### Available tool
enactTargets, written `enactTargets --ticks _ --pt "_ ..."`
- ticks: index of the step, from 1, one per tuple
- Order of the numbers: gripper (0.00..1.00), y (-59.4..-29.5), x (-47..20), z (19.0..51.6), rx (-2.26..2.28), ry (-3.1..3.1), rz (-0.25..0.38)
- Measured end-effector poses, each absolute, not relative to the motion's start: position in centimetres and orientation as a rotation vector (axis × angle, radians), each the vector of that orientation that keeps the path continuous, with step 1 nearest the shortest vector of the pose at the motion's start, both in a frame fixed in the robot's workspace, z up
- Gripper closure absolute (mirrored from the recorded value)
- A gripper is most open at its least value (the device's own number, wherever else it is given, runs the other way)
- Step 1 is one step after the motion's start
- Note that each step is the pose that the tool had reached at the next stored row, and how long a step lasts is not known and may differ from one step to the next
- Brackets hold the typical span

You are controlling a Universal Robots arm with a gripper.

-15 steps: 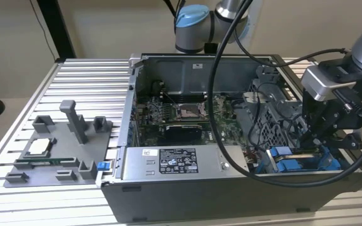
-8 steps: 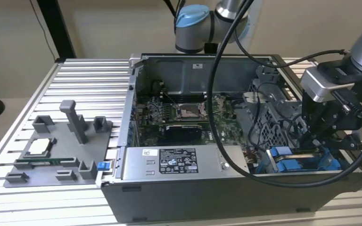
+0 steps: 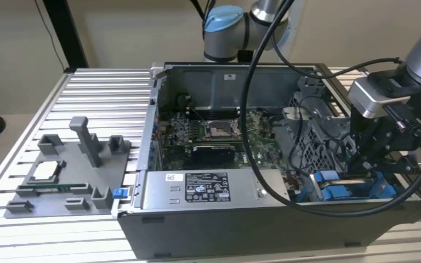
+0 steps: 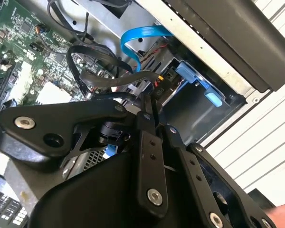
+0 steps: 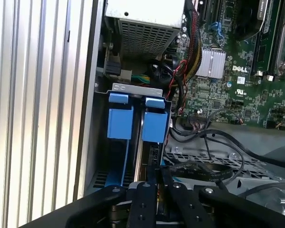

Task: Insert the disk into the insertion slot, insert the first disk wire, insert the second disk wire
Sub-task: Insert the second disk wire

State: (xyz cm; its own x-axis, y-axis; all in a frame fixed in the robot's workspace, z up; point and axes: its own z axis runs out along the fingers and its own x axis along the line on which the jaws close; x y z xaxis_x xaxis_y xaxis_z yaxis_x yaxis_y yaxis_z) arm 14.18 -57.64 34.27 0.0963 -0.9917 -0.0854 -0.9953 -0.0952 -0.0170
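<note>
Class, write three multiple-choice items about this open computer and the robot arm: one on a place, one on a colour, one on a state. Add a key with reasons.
1. In the exterior view, where is the pincer?
A. Over the grey fixture on the table
B. At the blue-railed drive bay
C. Above the processor socket

2. In the second wrist view, what colour is the flat cable that curves near the case wall?
A. Yellow
B. White
C. Blue

3. How does the computer case stand?
A. Lying with its side open, motherboard exposed
B. Closed with its panel on
C. Upright and wrapped

Key: 1 B, the arm reaches down into the case's corner at the exterior view's right. 2 C, the ribbon is bright blue. 3 A, the boards and cables show from above.
</note>
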Motion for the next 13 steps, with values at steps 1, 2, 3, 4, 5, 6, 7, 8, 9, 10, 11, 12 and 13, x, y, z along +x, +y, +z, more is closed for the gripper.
enactTargets --ticks 1,2,3,4,5,6,7,8,9,10,11,12,13 --pt "1.0 -57.64 14.18 34.22 -2.273 2.065 0.08" --pt "1.0 -57.64 14.18 34.17 -2.273 2.065 0.079" --pt "1.0 -57.64 14.18 34.11 -2.272 2.065 0.079" --pt "1.0 -57.64 14.18 34.06 -2.272 2.066 0.079" --pt "1.0 -57.64 14.18 33.98 -2.272 2.066 0.078" --pt "1.0 -57.64 14.18 33.88 -2.272 2.067 0.078" --pt "1.0 -57.64 14.17 33.75 -2.272 2.067 0.078" --pt "1.0 -57.65 14.17 33.62 -2.271 2.068 0.077" --pt "1.0 -57.65 14.17 33.47 -2.271 2.068 0.078" --pt "1.0 -57.64 14.17 33.35 -2.27 2.068 0.078" --pt "1.0 -57.62 14.17 33.3 -2.27 2.068 0.078" --pt "1.0 -57.62 14.17 33.31 -2.271 2.068 0.077" --pt "1.0 -57.62 14.18 33.32 -2.271 2.069 0.077"
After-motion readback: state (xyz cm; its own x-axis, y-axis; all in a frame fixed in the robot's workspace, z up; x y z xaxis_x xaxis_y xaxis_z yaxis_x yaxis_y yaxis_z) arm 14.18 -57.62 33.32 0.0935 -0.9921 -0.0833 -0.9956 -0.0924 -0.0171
